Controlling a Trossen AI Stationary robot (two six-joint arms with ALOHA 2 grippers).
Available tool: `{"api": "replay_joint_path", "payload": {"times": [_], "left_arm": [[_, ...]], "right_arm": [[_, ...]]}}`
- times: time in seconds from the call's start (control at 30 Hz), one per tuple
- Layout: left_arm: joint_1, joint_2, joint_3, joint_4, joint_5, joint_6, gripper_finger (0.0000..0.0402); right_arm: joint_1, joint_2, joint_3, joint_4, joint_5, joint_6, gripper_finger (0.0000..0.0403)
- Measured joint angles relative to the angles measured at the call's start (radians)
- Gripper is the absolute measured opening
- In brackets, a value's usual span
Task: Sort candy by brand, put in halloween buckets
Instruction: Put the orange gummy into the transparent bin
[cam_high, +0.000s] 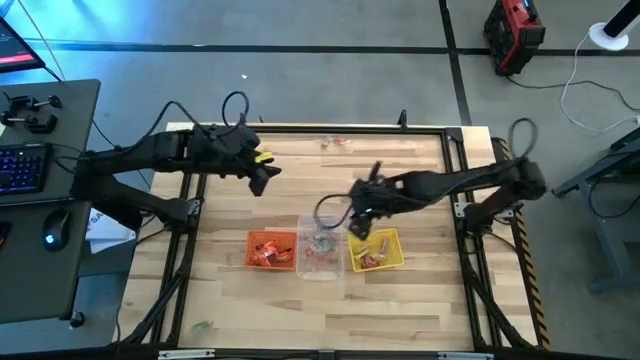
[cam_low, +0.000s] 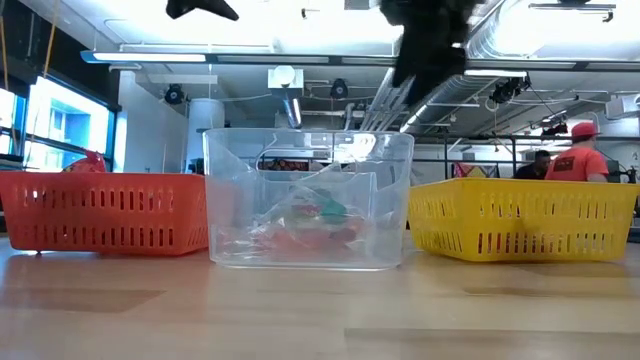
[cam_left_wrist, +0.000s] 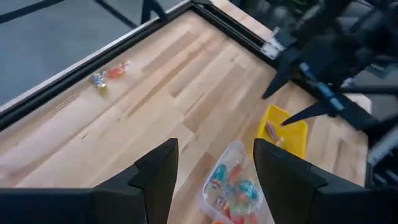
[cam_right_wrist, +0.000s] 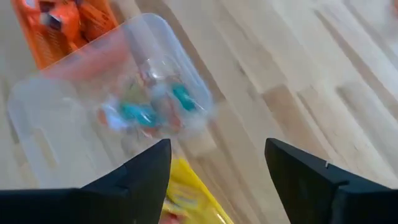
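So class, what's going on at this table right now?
A two-armed robot is sorting candy into three tubs lined up on the table: orange tub, clear tub and yellow tub, each already holding some sweets. The right end effector hangs open over the clear and yellow tubs, holding nothing. The left end effector is moving, open, above the table's far left part. A few sweets lie near the far edge, unsorted.

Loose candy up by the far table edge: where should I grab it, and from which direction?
The loose candy lies flat beside the far frame rail. Probably come straight down and pinch its wrapped middle, fingers closing along the rail, since the rail blocks a sideways approach.
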Motion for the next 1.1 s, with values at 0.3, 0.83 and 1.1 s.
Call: {"api": "replay_joint_path", "payload": {"times": [0.3, 0.83, 1.1], "left_arm": [[0.015, 0.300, 0.000, 0.024, 0.047, -0.090, 0.0200], [0.476, 0.906, 0.455, 0.219, 0.508, 0.579, 0.0200], [0.520, 1.151, 0.697, 0.131, 0.521, 0.967, 0.0200]], "right_arm": [[-0.022, -0.349, -0.398, 0.223, -0.037, 0.236, 0.0254], [-0.037, -0.460, -0.689, 0.567, 0.012, 0.547, 0.0254], [-0.089, -0.461, -0.689, 0.621, 0.015, 0.587, 0.0254]]}}
